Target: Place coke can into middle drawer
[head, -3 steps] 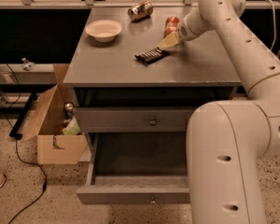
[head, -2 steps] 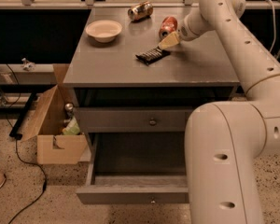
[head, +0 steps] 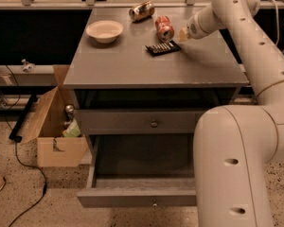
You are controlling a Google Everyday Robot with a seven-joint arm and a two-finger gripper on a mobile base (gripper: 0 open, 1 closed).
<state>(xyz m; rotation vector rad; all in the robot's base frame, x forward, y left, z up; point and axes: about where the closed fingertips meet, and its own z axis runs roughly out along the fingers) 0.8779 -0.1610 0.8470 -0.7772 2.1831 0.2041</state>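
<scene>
Cardboard box point(head: 52, 131) stands open on the floor, left of the desk point(head: 132, 67). On the grey desk top, a pale bowl point(head: 104, 31) sits at rear left; a brownish-gold can point(head: 142, 11) lies at the rear centre. Below, the middle drawer point(head: 137, 197) is pulled out. A flat black object point(head: 163, 48) lies just in front of the coke can point(head: 164, 28), which lies on its side. The pincer point(head: 182, 33) is at the can's right side, just beside it; whether it is released or clenched cannot be told.
</scene>
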